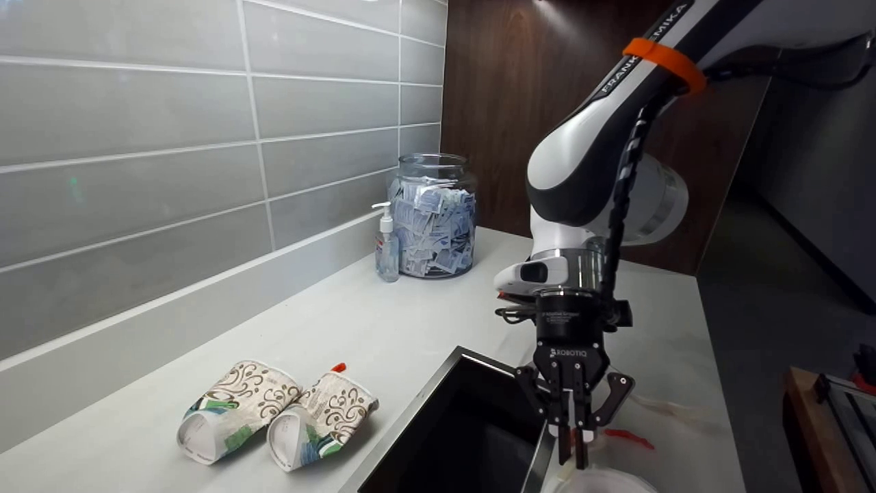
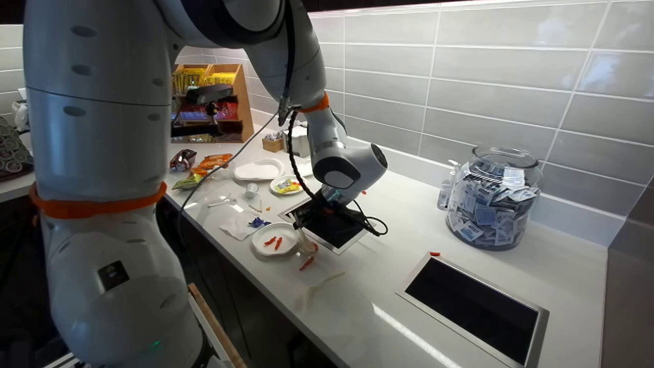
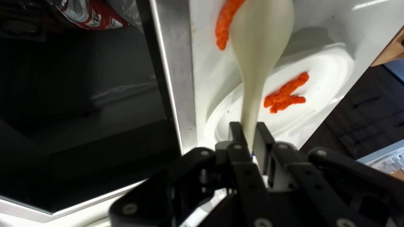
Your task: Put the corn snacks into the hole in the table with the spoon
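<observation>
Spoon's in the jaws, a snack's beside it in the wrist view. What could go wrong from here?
The spoon partly hides the snack beside it, so a push might send it away from the hole.
The jaws grip its slim handle, which may twist if the bowl catches the metal rim.
In the wrist view, the plate shows behind the handle; lowering might bump it and shift the two snacks on it.

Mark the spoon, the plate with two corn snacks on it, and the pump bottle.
Spoon (image 3: 254,71): wrist view, on the neck where the bowl narrows into the handle.
Plate (image 3: 326,74): wrist view, on a bare part of its surface.
Pump bottle (image 1: 387,252): in an exterior view, on its body below the pump.
</observation>
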